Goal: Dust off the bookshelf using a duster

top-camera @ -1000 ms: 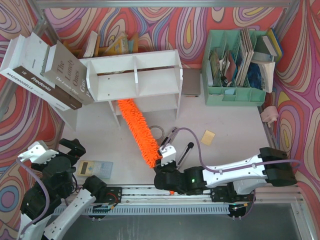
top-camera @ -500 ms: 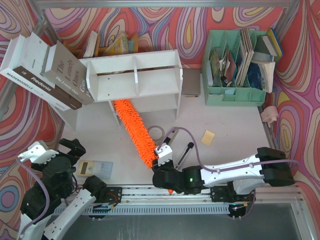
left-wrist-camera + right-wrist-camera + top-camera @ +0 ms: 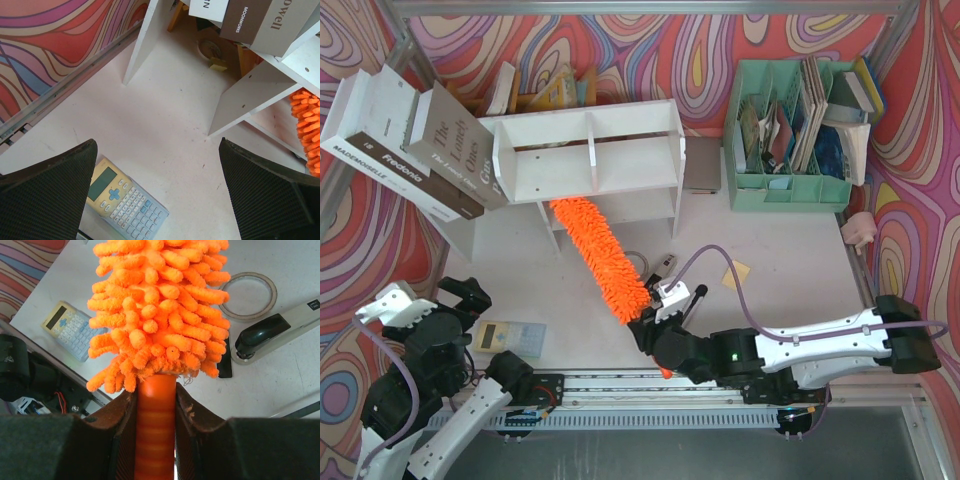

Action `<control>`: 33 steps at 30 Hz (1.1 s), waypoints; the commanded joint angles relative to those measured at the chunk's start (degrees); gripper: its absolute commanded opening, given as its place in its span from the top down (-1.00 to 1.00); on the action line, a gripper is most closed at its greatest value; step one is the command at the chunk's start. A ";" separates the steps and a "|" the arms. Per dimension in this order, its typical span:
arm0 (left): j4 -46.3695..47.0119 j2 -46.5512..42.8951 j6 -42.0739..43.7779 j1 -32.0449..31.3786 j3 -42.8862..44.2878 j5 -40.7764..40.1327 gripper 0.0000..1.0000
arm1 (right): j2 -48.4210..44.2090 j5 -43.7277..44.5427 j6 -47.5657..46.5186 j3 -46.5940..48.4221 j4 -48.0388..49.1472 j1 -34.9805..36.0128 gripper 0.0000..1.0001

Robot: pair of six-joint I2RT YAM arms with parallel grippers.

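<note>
Pinching the duster [image 3: 598,258] by its handle [image 3: 156,440], the right end effector [image 3: 156,410] sat near the front of the worktop [image 3: 770,300], while the left end effector [image 3: 160,187] hung spread over a calculator [image 3: 127,202], well apart from it. From the grip, the duster's long axis ran away and leftward, its tip at the lower left bay of the bookshelf [image 3: 620,125]; the sweep was judged the right arm's.

The duster [image 3: 598,250] slants from the near edge of the table [image 3: 800,250] to the lower left bay of the bookshelf [image 3: 620,125], barring passage there, with a tape ring [image 3: 248,295], a stapler [image 3: 280,335] and a yellow note [image 3: 736,274] near its right, a calculator [image 3: 507,336] to its left, and bare table toward the green organizer [image 3: 786,190].
</note>
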 commanded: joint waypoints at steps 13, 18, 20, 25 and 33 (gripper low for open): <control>-0.77 0.76 0.12 -0.24 -0.48 -0.86 -0.97 | -2.95 18.86 35.61 4.69 -33.57 1.06 1.00; -0.77 0.85 0.14 -0.24 -0.48 -0.84 -0.97 | -2.77 19.17 43.43 4.88 -41.30 1.10 1.00; -0.77 0.92 0.05 -0.24 -0.46 -0.84 -0.96 | -2.56 19.52 46.74 5.20 -45.12 1.10 1.00; -0.77 0.92 0.09 -0.24 -0.48 -0.85 -0.96 | -2.19 18.78 46.99 6.18 -46.55 1.06 1.00; -0.68 1.11 0.22 -0.24 -0.56 -0.77 -0.97 | -2.17 17.01 30.60 5.20 -32.33 1.10 1.00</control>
